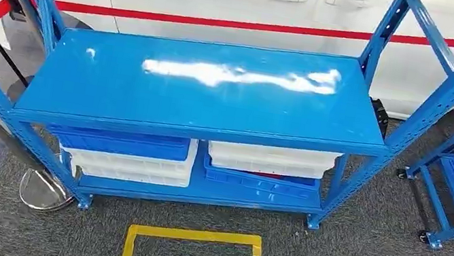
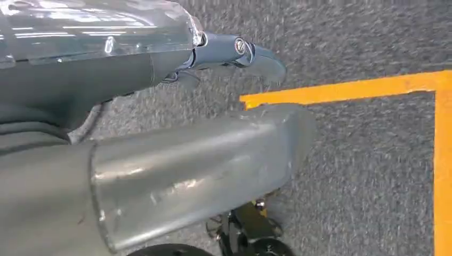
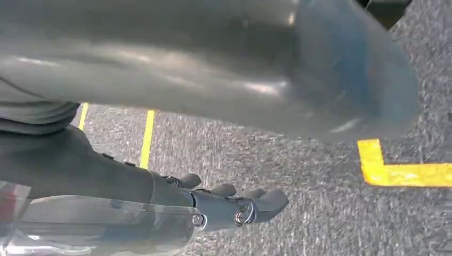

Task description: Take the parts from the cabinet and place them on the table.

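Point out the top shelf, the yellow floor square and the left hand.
Top shelf (image 1: pixel 200 103): head view, bare blue surface.
Yellow floor square (image 1: pixel 193 235): head view, far edge.
Left hand (image 2: pixel 186 165): left wrist view, thumb.

A: Where does the head view look from?
B: High up, facing forward and down at the blue shelf rack (image 1: pixel 206 90).
A: The wrist views?
B: Close behind each hand, facing the grey carpet (image 2: pixel 362 32) and yellow floor tape (image 3: pixel 397 173), which the head view shares.

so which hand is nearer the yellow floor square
Cannot tell left from right: the left hand hangs over grey carpet with a yellow tape corner beside its thumb, and the right hand likewise.
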You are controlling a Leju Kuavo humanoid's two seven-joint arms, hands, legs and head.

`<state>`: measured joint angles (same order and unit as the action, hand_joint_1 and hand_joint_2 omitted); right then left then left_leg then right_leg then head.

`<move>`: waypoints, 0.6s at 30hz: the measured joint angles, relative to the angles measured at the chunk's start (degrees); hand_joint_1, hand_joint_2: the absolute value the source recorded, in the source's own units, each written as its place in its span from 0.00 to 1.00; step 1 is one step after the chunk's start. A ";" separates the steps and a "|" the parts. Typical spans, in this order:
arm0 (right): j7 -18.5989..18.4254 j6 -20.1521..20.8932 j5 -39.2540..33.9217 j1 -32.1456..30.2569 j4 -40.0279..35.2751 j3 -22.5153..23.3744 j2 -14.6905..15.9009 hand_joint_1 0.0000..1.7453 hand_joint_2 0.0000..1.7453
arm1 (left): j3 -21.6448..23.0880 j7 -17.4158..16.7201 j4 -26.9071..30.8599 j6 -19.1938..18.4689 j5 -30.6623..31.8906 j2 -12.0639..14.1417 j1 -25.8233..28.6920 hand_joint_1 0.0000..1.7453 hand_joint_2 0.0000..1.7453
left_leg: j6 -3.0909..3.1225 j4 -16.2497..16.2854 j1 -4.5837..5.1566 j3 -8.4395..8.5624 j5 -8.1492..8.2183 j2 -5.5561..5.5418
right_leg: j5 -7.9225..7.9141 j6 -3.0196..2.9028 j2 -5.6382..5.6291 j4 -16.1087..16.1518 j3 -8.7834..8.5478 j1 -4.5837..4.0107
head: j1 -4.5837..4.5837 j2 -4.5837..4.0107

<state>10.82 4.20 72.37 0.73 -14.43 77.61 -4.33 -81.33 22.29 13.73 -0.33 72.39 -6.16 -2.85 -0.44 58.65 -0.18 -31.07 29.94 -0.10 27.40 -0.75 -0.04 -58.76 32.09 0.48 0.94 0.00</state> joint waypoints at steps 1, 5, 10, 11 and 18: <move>-0.07 0.00 0.00 0.03 0.00 0.06 0.00 0.00 0.00 | 0.00 -0.07 0.00 0.28 0.15 0.00 0.10 0.00 0.00 | 0.54 -0.02 0.09 -0.02 -1.60 -0.04 | 0.14 0.39 0.01 0.01 0.03 -0.01 | 0.02 0.00; -0.15 -0.09 0.00 0.05 0.00 0.20 -0.02 0.00 1.00 | 0.02 -0.18 0.00 0.77 0.22 -0.11 0.13 0.00 0.00 | 2.29 -1.51 -0.41 0.89 -3.01 0.08 | 1.93 1.55 0.01 -1.78 0.42 0.08 | -0.24 0.00; -0.59 -0.48 0.11 0.01 0.00 0.31 -0.04 0.00 1.00 | 0.02 -0.37 0.00 1.73 0.39 -0.26 0.10 0.00 0.00 | 2.56 -1.46 -0.18 0.87 -2.85 0.14 | 7.12 2.08 0.02 -16.42 8.06 0.30 | -0.50 0.00; -0.61 -0.52 0.17 0.01 0.00 0.33 -0.04 0.00 1.00 | 0.02 -0.42 0.00 1.90 0.39 -0.26 0.09 0.00 0.00 | 2.52 -1.44 -0.19 1.01 -2.75 0.08 | 4.90 2.05 0.03 -13.59 6.83 0.35 | -0.53 0.00; -2.08 -1.99 0.42 0.31 0.00 0.83 -0.57 0.00 1.00 | 0.07 -0.63 0.04 2.32 0.44 0.00 -0.11 0.00 1.00 | 1.76 -0.26 0.70 0.98 -1.43 -0.23 | -0.08 1.46 -0.21 -0.31 0.45 0.48 | 0.00 0.00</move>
<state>8.74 2.21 72.79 1.04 -14.43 78.44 -4.90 -81.26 21.66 13.77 1.99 72.83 -6.16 -2.96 1.32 58.39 0.52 -30.09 28.51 -0.32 27.33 0.71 -0.25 -59.07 32.54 0.96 0.94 0.00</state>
